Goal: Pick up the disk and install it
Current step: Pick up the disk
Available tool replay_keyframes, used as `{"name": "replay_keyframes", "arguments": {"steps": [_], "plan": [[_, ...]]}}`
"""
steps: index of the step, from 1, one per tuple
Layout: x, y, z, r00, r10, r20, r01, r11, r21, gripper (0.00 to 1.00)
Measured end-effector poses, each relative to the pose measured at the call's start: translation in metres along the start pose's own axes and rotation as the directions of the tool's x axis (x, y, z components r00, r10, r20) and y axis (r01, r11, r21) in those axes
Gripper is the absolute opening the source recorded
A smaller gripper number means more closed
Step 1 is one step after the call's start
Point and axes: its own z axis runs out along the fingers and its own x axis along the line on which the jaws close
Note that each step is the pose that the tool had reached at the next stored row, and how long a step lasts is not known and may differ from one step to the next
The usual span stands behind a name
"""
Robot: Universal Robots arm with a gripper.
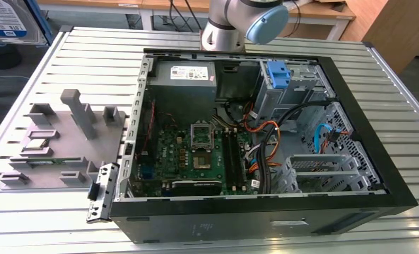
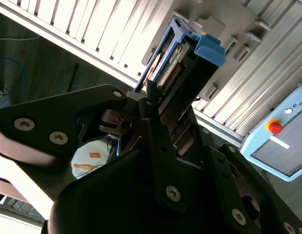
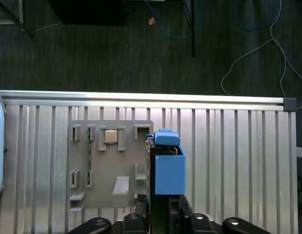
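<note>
The pincer (image 3: pixel 158 212) is clamped on the disk (image 3: pixel 168 168), holding it edge-on by its blue bracket above the slatted desk (image 3: pixel 238 161), just over the side of the grey parts holder (image 3: pixel 112 161). The open computer case (image 1: pixel 266 148) lies on the desk.

Workshop with a slatted metal table (image 1: pixel 89 47).
We see a dark carpeted floor (image 3: pixel 102 53) strewn with cables (image 3: pixel 165 33), and a wooden desk (image 1: pixel 322 13) behind.
</note>
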Motion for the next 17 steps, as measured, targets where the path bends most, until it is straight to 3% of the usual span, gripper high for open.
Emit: {"name": "replay_keyframes", "arguments": {"steps": [10, 17], "plan": [[-0.0001, -0.0192, -0.0005, 1.0, 0.0, 0.0, 0.0, 1.0, -0.0001, 0.35], [-0.0001, -0.0366, -0.001, 1.0, 0.0, 0.0, 0.0, 1.0, 0.0, 0.35]]}}
